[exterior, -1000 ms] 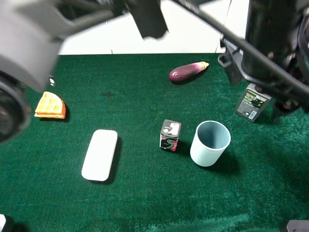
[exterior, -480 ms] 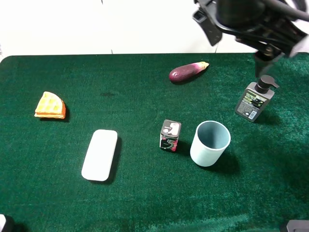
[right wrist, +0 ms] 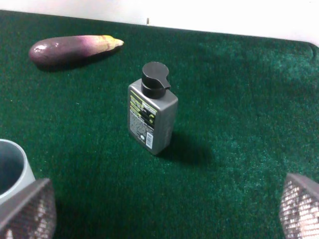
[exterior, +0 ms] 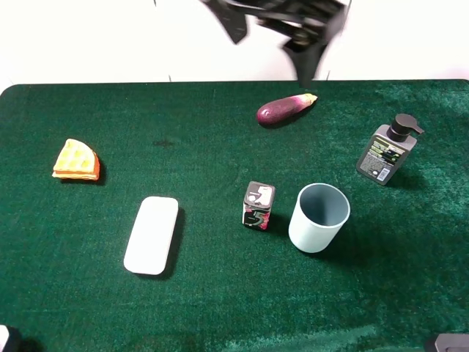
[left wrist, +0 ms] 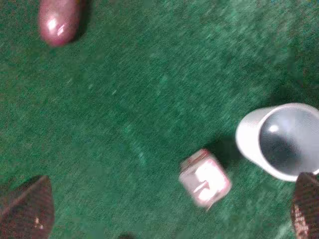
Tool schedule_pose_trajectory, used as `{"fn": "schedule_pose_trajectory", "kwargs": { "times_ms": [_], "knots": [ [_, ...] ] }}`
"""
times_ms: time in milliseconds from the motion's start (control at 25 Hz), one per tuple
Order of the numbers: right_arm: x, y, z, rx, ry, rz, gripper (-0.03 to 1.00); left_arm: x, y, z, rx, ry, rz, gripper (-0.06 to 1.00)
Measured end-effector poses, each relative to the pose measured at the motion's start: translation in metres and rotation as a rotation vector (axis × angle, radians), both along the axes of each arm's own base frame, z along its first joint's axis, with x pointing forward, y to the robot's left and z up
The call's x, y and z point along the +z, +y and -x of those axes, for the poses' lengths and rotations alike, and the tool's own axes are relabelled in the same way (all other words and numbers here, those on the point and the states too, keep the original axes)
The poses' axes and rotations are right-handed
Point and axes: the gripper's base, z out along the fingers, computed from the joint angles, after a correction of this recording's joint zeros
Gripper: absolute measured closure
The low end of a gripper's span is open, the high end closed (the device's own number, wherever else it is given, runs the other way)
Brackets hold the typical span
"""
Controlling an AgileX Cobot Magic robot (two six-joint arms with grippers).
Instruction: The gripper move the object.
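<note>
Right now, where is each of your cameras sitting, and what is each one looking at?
Exterior high: mounted high, facing down on the green table; a blurred dark arm shows at the top edge.
Left wrist: on the left arm, looking down at the pale cup, small box and eggplant; two dark fingertips show, spread wide.
Right wrist: on the right arm, low, facing the pump bottle; fingertips show, spread wide.
Shared: all three views show the cup and eggplant.

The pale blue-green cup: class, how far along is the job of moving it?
Nothing looks done: the cup stands upright beside the small black box, ungrasped. In hand: the left gripper hovers above it, jaws open and empty. Left: grasping, lifting, placing.
</note>
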Motion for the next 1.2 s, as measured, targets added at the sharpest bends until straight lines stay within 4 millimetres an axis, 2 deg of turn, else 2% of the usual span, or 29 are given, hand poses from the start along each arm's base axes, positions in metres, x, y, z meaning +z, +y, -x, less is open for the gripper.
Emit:
{"fn": "schedule_pose_trajectory", "kwargs": {
  "times_ms": [280, 560, 800, 1200],
  "knots": [
    [0.000, 0.000, 0.000, 0.000, 0.000, 0.000, 0.29, 0.010, 0.063, 0.006, 0.072, 0.009, -0.027, -0.04],
    [0.000, 0.000, 0.000, 0.000, 0.000, 0.000, 0.29, 0.018, 0.122, 0.025, 0.118, -0.004, -0.040, -0.05],
    [0.000, 0.000, 0.000, 0.000, 0.000, 0.000, 0.29, 0.023, 0.164, 0.049, 0.148, -0.030, -0.036, -0.05],
    [0.000, 0.000, 0.000, 0.000, 0.000, 0.000, 0.29, 0.031, 0.223, 0.103, 0.231, -0.128, 0.006, -0.05]
  ]
}}
